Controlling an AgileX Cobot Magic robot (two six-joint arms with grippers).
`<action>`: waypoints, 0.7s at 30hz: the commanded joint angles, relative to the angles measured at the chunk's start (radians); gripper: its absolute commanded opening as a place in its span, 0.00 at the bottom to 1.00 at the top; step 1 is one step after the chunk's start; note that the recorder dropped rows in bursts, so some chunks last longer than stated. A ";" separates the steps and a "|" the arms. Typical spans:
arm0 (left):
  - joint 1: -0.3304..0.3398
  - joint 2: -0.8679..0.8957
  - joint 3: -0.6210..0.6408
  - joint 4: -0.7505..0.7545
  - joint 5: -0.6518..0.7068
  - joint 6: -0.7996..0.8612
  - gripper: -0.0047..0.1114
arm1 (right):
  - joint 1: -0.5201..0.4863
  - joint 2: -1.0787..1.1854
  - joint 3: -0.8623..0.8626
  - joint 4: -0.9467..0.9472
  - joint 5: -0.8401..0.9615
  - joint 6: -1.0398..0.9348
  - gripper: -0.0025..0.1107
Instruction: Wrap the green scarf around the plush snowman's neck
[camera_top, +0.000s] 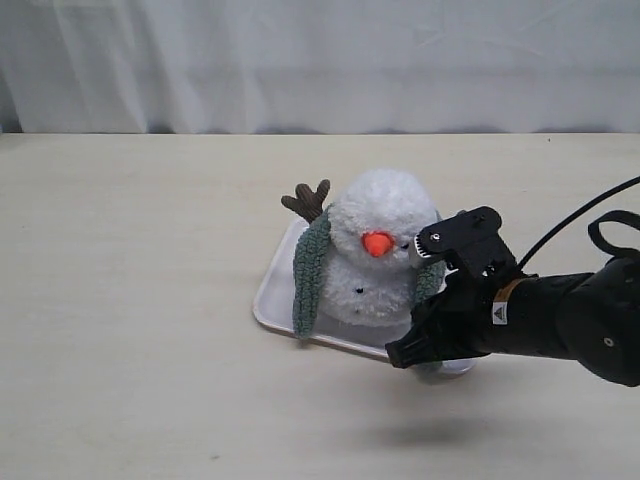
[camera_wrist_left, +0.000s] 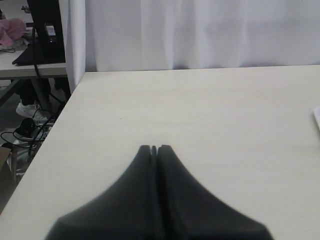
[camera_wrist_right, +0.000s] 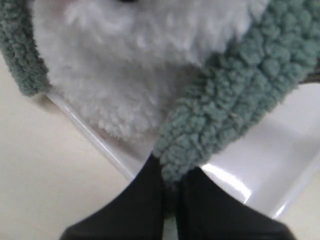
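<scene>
The plush snowman (camera_top: 375, 250) sits upright on a white tray (camera_top: 277, 283), its orange nose facing the camera. The green scarf (camera_top: 310, 272) lies draped behind its neck, one end hanging down its left side in the exterior view. The other end (camera_wrist_right: 240, 100) comes down the right side and runs between the fingers of my right gripper (camera_wrist_right: 172, 175), which is shut on it just over the tray's near edge. My right gripper (camera_top: 432, 335) sits low at the snowman's right front. The left gripper (camera_wrist_left: 154, 148) is shut on nothing, over bare table, out of the exterior view.
The tray's front rim (camera_wrist_right: 95, 137) lies just under the right fingers. A white curtain (camera_top: 320, 60) hangs behind the table. The table's left edge (camera_wrist_left: 55, 125) shows in the left wrist view, with cables and a desk beyond it.
</scene>
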 joint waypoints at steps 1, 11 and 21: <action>0.002 -0.002 0.002 0.002 -0.007 -0.007 0.04 | 0.001 0.004 -0.001 0.006 -0.028 0.002 0.06; 0.002 -0.002 0.002 0.002 -0.007 -0.007 0.04 | 0.001 -0.005 -0.001 0.113 0.018 0.002 0.06; 0.002 -0.002 0.002 0.002 -0.007 -0.007 0.04 | 0.001 -0.043 -0.001 0.325 0.033 0.002 0.06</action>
